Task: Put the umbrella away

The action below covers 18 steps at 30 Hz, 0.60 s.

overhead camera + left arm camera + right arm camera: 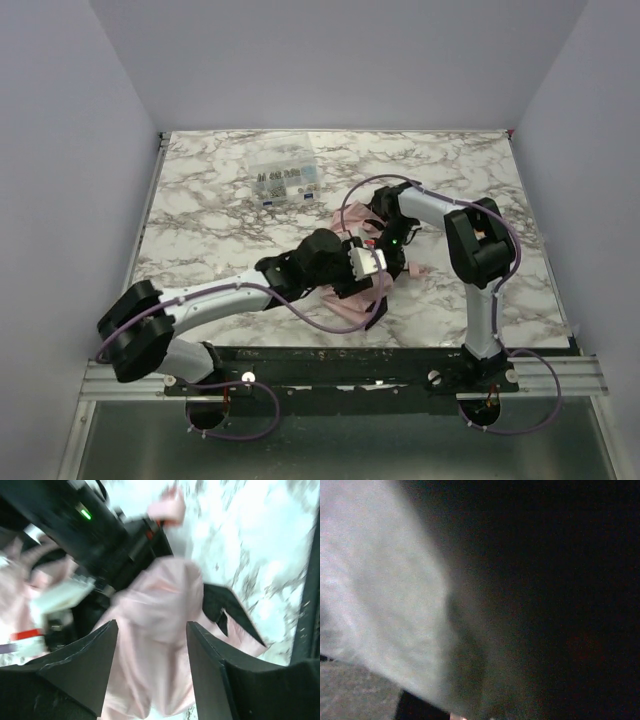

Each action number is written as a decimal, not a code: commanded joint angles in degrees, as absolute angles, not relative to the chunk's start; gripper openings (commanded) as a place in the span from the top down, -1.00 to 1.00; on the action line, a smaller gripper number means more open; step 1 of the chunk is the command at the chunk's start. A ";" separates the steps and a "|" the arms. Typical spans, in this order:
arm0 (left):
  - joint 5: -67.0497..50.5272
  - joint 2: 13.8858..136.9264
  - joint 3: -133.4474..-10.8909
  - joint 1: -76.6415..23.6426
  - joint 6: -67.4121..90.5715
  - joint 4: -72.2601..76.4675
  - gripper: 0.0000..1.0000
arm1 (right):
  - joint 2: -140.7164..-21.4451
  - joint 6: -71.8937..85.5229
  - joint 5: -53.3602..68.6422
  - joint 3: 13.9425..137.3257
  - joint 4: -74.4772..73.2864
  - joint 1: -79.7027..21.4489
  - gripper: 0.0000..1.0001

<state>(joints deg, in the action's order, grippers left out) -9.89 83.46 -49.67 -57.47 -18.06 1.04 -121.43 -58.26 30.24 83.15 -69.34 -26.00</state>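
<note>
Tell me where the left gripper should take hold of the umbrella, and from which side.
Probably the umbrella's bunched cloth roll, from the left arm's side: it lies lengthwise between the left gripper's open fingers, and the right gripper crowds its far end.

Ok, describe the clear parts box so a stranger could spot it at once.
On the marbled table, look toward the far edge, left of centre. The clear plastic box lies there alone, split into compartments of small parts, rigid and see-through, unlike the pink umbrella bunched in the middle.
</note>
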 commanded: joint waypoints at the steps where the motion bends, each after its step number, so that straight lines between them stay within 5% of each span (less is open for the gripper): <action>1: -17.88 70.50 -44.18 -55.23 -14.35 10.23 -0.31 | -127.11 -61.05 13.76 75.59 -58.85 -27.69 0.99; 6: -26.42 57.01 -35.10 -47.76 -21.62 12.41 -0.96 | -126.23 -62.09 12.98 75.04 -58.62 -27.67 0.99; 10: -25.94 58.09 -34.45 -49.77 -36.70 2.34 -0.97 | -125.82 -62.80 13.61 75.91 -58.97 -27.65 0.99; 18: -11.92 69.18 -31.56 -56.11 -40.28 10.25 -0.97 | -126.03 -62.84 14.40 76.12 -59.16 -27.68 0.99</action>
<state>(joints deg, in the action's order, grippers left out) -19.25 63.96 -30.76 -55.09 -35.90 7.51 -119.63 -58.54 28.27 79.77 -70.11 -27.07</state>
